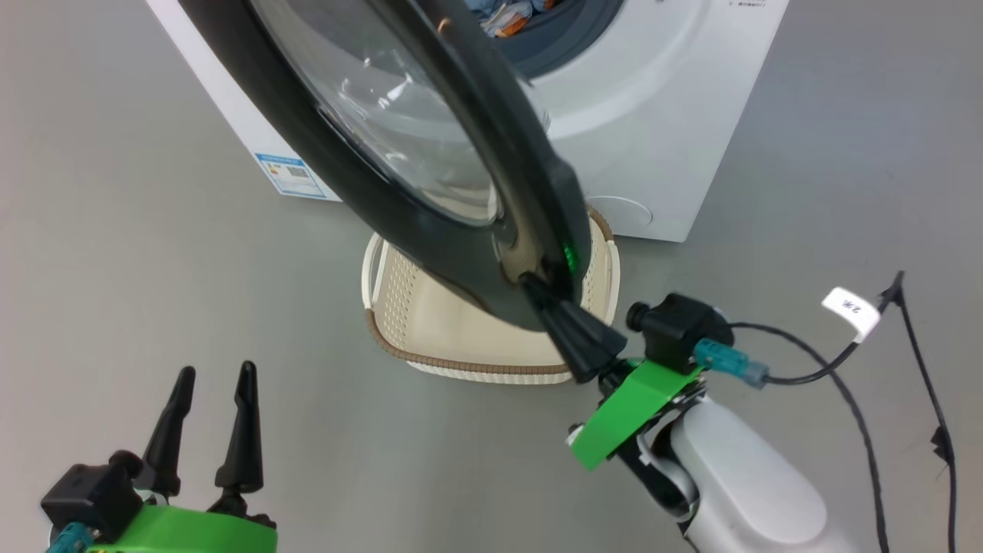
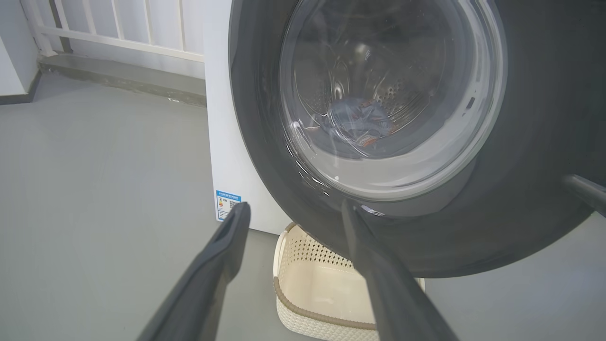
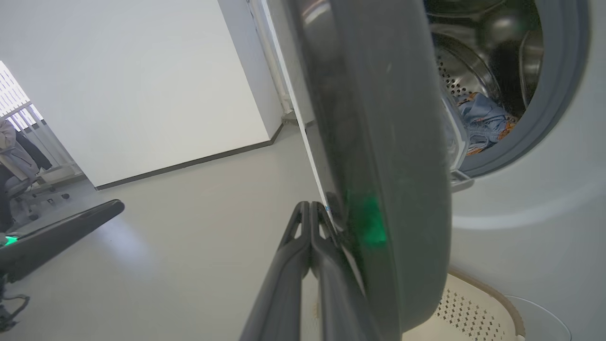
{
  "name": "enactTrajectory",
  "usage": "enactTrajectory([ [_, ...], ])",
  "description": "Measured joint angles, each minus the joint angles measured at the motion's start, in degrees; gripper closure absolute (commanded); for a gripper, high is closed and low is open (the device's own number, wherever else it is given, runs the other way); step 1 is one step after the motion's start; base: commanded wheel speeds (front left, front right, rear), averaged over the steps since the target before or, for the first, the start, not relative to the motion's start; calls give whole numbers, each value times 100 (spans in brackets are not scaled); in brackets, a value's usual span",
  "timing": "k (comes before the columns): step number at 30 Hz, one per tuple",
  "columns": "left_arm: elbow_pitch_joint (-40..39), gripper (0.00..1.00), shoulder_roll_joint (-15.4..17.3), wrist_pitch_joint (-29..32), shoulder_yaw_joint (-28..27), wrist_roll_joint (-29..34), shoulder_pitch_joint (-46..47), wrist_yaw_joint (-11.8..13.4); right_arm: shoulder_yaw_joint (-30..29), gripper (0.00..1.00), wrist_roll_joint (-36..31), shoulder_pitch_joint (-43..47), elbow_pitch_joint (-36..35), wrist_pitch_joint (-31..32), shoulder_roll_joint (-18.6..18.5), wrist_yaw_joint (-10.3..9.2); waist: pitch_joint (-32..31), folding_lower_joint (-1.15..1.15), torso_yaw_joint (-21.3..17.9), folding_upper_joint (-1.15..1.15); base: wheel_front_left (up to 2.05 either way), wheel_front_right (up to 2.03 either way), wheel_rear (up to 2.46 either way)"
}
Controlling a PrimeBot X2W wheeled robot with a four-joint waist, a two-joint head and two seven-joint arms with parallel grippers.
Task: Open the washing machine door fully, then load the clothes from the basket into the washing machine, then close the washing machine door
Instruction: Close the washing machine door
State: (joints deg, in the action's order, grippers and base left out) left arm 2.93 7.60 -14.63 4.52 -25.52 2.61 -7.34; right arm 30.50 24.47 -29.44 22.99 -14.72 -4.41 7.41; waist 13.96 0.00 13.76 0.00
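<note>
The washing machine [image 1: 653, 115] stands white at the top, and its black-rimmed door [image 1: 430, 153] is swung partly out over the cream basket [image 1: 461, 322], whose visible inside holds nothing. My right gripper [image 1: 537, 288] is shut, its fingertips pressed against the outer face of the door's rim near its free edge [image 3: 369, 218]. The clothes [image 3: 483, 121], light-blue with orange print, lie inside the steel drum [image 3: 473, 61]; through the door glass the clothes [image 2: 360, 121] show too. My left gripper [image 1: 215, 380] is open at lower left, apart from everything.
Grey floor [image 1: 115, 269] lies all around. Black cables [image 1: 860, 399] with a white tag trail at the right. A white railing [image 2: 118, 28] and wall stand behind the machine. A person's sleeve and a chair [image 3: 14, 161] show far off in the right wrist view.
</note>
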Motion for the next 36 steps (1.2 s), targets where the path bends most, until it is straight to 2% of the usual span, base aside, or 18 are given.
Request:
enactTrajectory([
  [18, -197, 0, -109, 0, 183, -62, 466, 0, -1368, 100, -385, -1060, 290, 0, -38, 1, 574, 0, 81, 0, 0, 0, 0],
  [36, -394, 0, -175, -1, 560, -153, 915, 0, -2830, 100, -780, -2098, 575, -1, -23, 1, 1090, 0, 422, 0, 0, 0, 0],
])
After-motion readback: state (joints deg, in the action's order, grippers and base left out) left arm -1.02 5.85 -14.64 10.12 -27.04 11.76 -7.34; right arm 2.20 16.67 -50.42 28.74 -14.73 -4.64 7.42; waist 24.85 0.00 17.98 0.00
